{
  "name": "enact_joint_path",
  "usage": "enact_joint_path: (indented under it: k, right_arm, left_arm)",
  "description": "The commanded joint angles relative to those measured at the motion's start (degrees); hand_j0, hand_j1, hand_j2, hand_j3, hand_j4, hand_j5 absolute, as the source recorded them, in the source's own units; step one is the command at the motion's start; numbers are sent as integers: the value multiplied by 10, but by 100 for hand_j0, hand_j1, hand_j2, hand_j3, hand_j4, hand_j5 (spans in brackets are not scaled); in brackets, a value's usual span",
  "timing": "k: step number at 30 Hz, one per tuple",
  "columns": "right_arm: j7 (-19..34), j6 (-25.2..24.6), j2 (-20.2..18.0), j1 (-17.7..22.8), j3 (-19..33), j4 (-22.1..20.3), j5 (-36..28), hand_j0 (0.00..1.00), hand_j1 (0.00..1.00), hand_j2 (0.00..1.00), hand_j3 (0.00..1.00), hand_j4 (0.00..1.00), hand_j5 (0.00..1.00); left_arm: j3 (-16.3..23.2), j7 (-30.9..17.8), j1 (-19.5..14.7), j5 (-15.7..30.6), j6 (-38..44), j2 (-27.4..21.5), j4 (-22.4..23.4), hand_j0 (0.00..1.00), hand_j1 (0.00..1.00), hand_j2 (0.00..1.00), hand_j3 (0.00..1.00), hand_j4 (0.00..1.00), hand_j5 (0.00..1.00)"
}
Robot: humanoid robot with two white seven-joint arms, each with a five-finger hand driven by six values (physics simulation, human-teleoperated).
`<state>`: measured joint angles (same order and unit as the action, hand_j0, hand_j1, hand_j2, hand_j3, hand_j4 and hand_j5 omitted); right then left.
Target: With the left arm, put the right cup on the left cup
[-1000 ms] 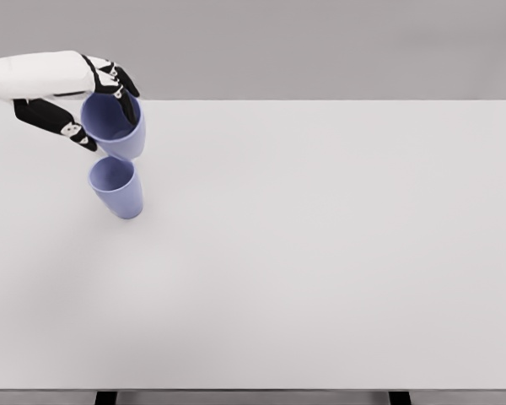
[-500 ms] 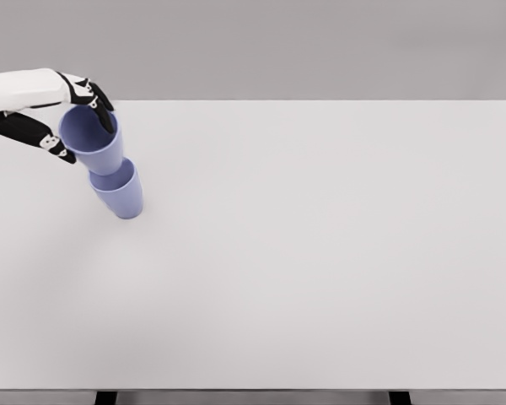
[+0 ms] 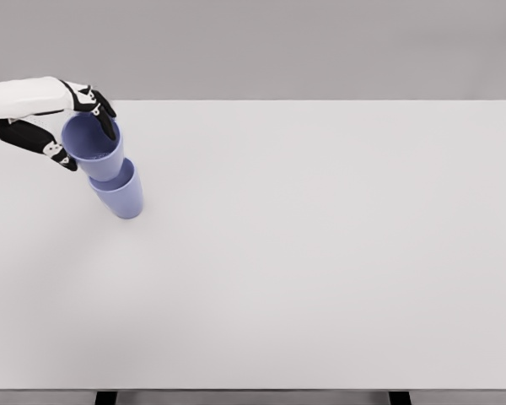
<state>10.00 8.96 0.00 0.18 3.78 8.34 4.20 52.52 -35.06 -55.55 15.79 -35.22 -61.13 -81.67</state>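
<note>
Our left hand [image 3: 67, 126] grips a lavender-blue cup [image 3: 93, 148] whose base sits in the mouth of a second cup [image 3: 120, 196].

We see our left arm come in from the picture's left edge, its white forearm ending in a black-and-white hand whose fingers [image 3: 104, 114] are closed around the upper cup's rim, some along the far side and the thumb on the near left side. That held cup tilts a little toward the left, its open mouth facing us, and its bottom is nested into the lower cup of the same colour. The lower cup stands on the white table [image 3: 320, 253] near its far left corner. Our right arm does not show in the head view.
</note>
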Motion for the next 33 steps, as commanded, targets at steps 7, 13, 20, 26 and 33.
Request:
enact_joint_path:
  k: [7,13,20,26,33]
  right_arm:
    - [0,0,0,0,0,0,0,100,100,100,100,100,100]
    - [-1,0,0,0,0,0,0,100,100,100,100,100,100]
    - [0,0,0,0,0,0,0,100,100,100,100,100,100]
    - [0,0,0,0,0,0,0,100,100,100,100,100,100]
    - [0,0,0,0,0,0,0,100,100,100,100,100,100]
  left_arm:
    - [-4,1,0,6,2,0,-8,56,56,56,56,56,56]
    - [-3,1,6,6,2,1,-7,56,56,56,56,56,56]
    - [-4,1,7,6,2,1,-9,61,61,61,61,61,61]
    - [-4,1,9,5,2,1,-9,97,97,97,97,97,97]
    - [-6,1,9,7,2,-6,-9,100,100,100,100,100,100]
